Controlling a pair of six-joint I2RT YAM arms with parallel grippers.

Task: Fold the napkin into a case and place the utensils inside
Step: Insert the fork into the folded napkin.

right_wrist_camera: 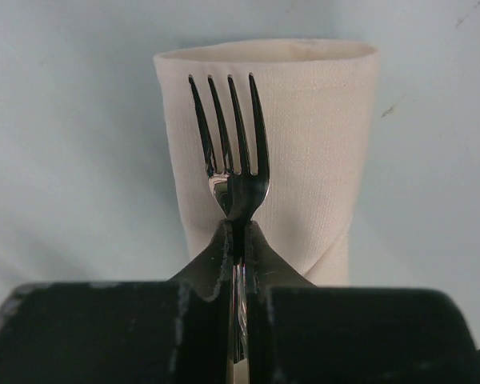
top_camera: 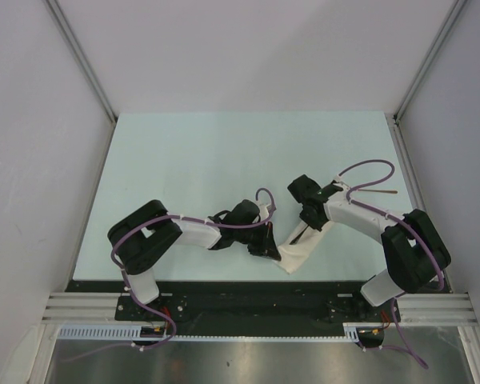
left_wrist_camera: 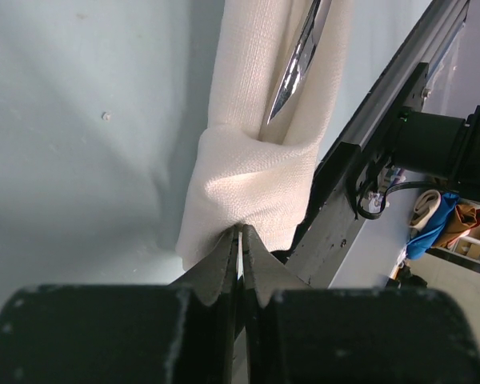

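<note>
Right gripper (right_wrist_camera: pixel 238 230) clamps a shiny fork (right_wrist_camera: pixel 238 188) over the woven cream case (right_wrist_camera: pixel 320 120); left gripper (left_wrist_camera: pixel 240 238) pinches its end on matte tabletop (left_wrist_camera: pixel 80 160).

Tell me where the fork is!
In the right wrist view, the fork is pinched in the right fingers, its prongs over the folded napkin.

Pale mint table (top_camera: pixel 224 160) viewed from above, enclosed by white walls (top_camera: pixel 32 160), folded cream case (top_camera: pixel 298 258) laid slantwise on it close to the near edge, right of centre, slim utensil (top_camera: pixel 382 191) laid well apart by the right edge.
</note>
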